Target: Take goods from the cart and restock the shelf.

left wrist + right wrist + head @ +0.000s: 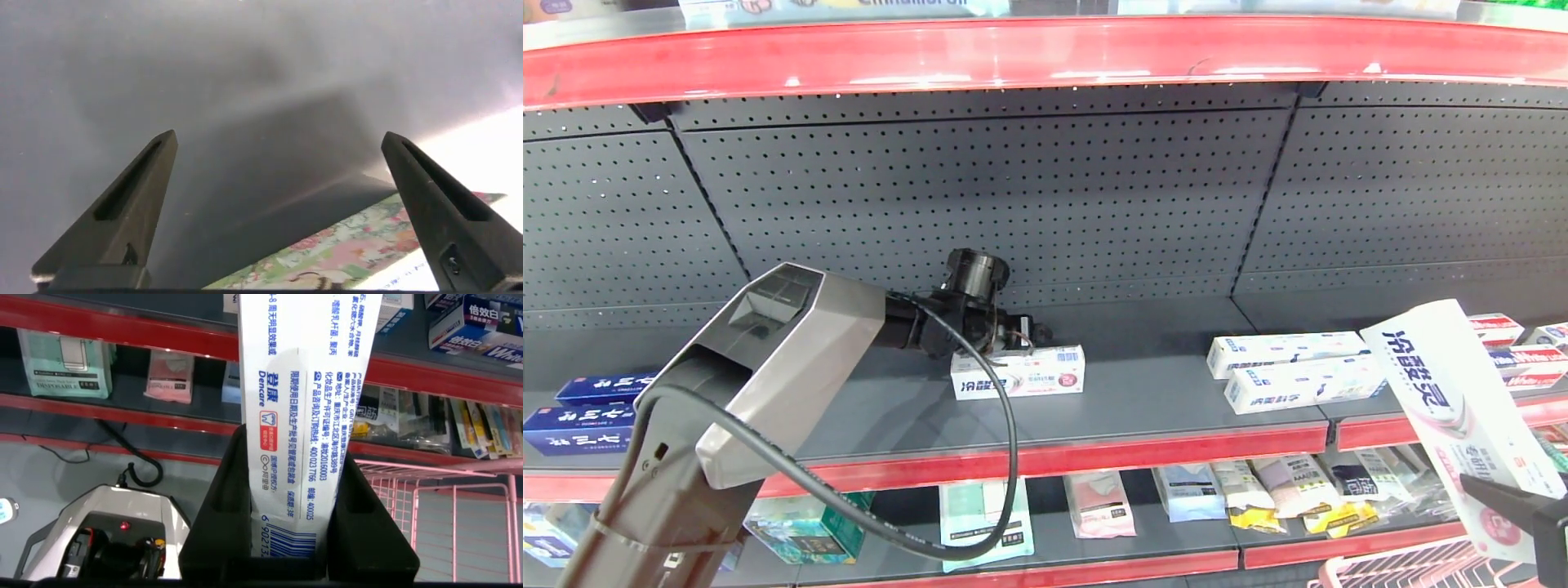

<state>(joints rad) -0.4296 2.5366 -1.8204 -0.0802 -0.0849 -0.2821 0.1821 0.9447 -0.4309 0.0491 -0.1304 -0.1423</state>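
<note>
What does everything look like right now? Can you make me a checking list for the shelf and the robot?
Surface: grey shelf, red front edge.
Job's things: lying toothpaste box; held toothpaste box; two more boxes side by side.
Clutter: blue boxes; pouches on the lower shelf.
Grippers: left gripper jaws open by the lying box; right gripper shut on the held box.
Cables: black cable looping from the left arm.
Surroundings: pegboard wall; pink cart.

Cart (pixel 1388 567) cropped; held box (pixel 306 416) top cropped.
</note>
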